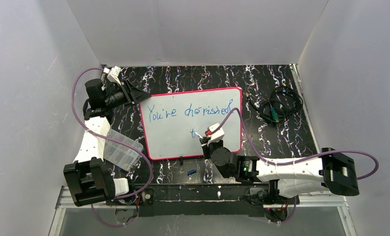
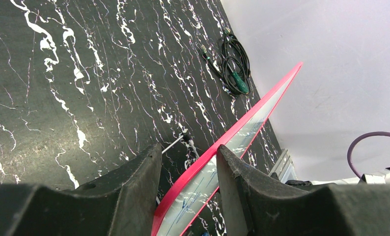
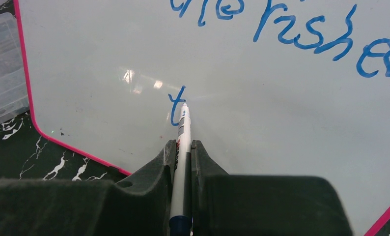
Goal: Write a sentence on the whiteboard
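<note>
The whiteboard [image 1: 173,140] is slanting up over the centre of the black marbled table [image 1: 276,142], with its pink frame running close to the near rail. A clear plastic box [image 1: 119,151] is sitting just beside the left edge. A coiled cable [image 1: 277,105] is lying well apart on the right, leaving bare table between. White walls are enclosing three sides. The sentence [image 1: 190,112] is occupying the upper half of the board, and a single t [image 3: 176,104] is beginning the second line.

Left gripper [image 2: 188,150]: the fingers are standing part-way apart and clamping the board's far left corner between them.

Right gripper [image 3: 183,147]: the fingers are pressing together on a marker [image 3: 184,129], whose tip is touching the board just beside the t.
</note>
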Action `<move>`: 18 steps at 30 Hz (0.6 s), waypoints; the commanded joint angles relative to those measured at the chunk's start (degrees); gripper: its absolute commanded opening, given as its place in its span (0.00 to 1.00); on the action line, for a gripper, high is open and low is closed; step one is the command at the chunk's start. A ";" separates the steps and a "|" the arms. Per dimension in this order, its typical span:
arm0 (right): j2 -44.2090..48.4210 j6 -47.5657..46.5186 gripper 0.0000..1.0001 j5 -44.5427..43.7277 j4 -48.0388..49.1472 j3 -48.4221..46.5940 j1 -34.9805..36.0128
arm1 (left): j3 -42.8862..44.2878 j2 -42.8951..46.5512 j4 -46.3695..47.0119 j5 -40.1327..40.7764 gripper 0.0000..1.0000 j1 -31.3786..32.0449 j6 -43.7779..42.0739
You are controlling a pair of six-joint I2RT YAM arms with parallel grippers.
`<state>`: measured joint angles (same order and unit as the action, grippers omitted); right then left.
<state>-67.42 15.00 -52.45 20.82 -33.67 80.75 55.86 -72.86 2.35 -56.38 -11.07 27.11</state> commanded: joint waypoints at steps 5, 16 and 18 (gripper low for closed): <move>-1.69 0.83 0.01 -4.33 0.83 -1.48 0.20 | -0.13 1.92 -0.15 -1.36 0.43 0.41 0.21; -0.41 5.82 0.01 -1.91 -4.65 -0.79 0.20 | -0.13 2.15 -0.13 -1.36 0.43 0.52 0.22; 0.01 6.77 0.01 -1.85 -5.70 -0.56 0.28 | -0.13 2.19 -0.15 -1.36 0.43 0.44 0.22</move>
<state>-68.71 18.63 -53.52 18.11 -33.67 80.93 55.86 -72.84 2.35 -56.34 -11.05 27.11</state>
